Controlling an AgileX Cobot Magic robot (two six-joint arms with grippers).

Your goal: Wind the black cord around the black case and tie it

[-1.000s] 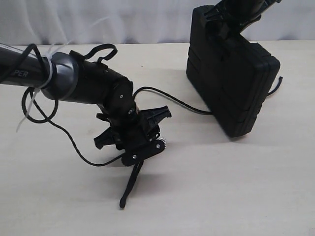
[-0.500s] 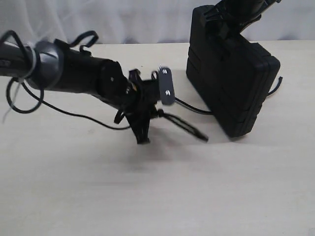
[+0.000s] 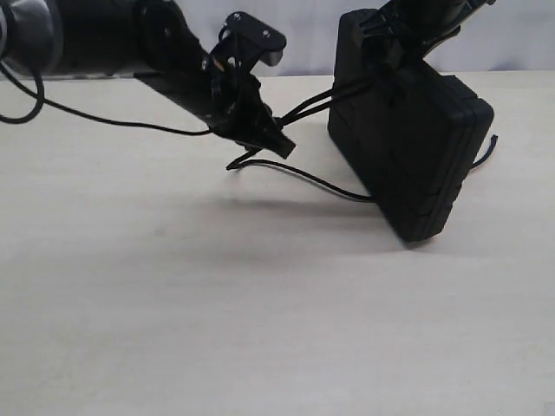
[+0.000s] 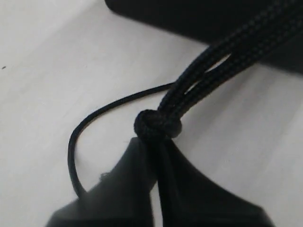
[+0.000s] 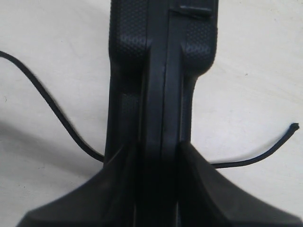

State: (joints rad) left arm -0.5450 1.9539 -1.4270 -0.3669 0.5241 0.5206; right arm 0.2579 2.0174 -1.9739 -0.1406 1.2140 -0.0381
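The black case [image 3: 416, 147] stands tilted on one edge at the right of the table, and my right gripper [image 3: 395, 43] is shut on its top. In the right wrist view the case's edge [image 5: 163, 85] fills the gap between the right gripper's [image 5: 161, 156] jaws. My left gripper [image 3: 269, 139] hangs above the table left of the case, shut on the black cord [image 3: 308, 108]. Two braided strands [image 4: 222, 56] run taut from the knot [image 4: 157, 125] at the left gripper's [image 4: 156, 142] tips to the case [image 4: 213, 14]. More cord [image 3: 303, 178] lies slack on the table and passes under the case. Its loose end [image 5: 291, 127] sticks out on the far side.
The left arm's own smooth cable [image 3: 87, 117] hangs in a low sweep over the tan table [image 3: 260, 329]. A pale curtain [image 3: 312, 35] closes off the back edge.
My left gripper shut on the cord down at the table, then rose and swung back, drawing two strands taut to the case. The right gripper and the case stayed put.
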